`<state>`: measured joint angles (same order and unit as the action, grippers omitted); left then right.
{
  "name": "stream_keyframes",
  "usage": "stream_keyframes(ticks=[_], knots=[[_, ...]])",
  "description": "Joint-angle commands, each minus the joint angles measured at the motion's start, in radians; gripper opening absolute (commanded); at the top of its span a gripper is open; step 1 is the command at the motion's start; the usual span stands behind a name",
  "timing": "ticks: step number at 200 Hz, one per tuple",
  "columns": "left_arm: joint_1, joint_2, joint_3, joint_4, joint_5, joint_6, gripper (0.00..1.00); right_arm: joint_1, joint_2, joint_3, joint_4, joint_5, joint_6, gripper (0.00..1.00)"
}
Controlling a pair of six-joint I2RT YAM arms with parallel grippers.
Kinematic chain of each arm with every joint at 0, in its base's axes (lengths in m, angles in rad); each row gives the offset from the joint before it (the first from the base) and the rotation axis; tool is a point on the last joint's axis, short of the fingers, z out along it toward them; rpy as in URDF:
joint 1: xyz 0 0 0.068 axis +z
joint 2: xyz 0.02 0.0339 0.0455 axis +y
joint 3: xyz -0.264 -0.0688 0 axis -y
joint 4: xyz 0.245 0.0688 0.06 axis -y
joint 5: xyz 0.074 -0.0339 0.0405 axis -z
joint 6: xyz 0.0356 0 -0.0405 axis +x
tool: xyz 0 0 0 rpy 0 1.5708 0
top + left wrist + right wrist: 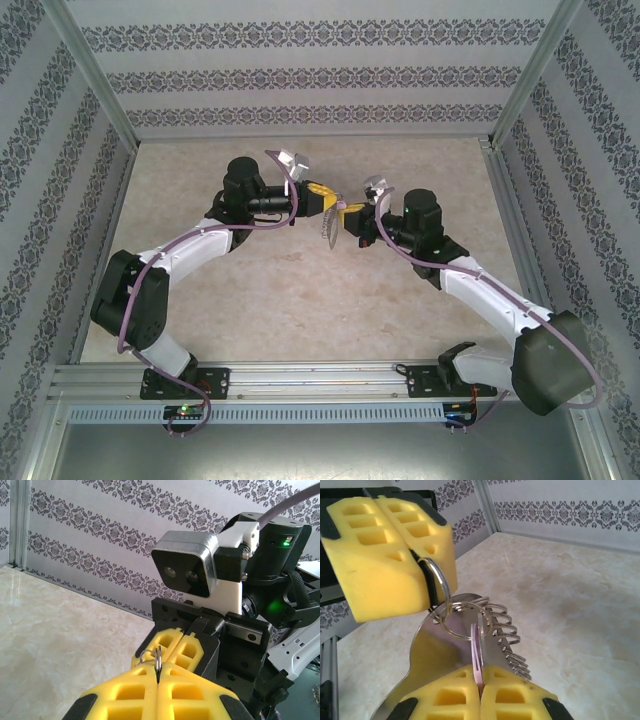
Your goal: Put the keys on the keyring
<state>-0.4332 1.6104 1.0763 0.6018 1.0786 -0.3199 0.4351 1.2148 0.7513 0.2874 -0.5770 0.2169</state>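
Key [477, 647] lower half hidden inside right gripper [480, 685]; maybe through keyring [436, 652].

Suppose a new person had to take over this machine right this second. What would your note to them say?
Left pincer: shut on a ring of the keyring, held above the table.
Right pincer: shut on the lilac key, its head up against the keyring's rings.
Done: both things lifted and brought together.
To do: I cannot tell if the key is threaded on; check, then finish threading.
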Motion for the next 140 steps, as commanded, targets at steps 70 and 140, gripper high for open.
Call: stream_keyframes(ticks=[70, 140], knots=[[-0.016, -0.049, -0.008, 0.112, -0.027, -0.028, 0.00, 0.041, -0.019, 0.037, -0.068, -0.063, -0.050, 0.00], [-0.016, -0.050, -0.008, 0.112, -0.031, -0.025, 0.00, 0.087, 0.027, 0.068, -0.110, -0.045, -0.088, 0.00]])
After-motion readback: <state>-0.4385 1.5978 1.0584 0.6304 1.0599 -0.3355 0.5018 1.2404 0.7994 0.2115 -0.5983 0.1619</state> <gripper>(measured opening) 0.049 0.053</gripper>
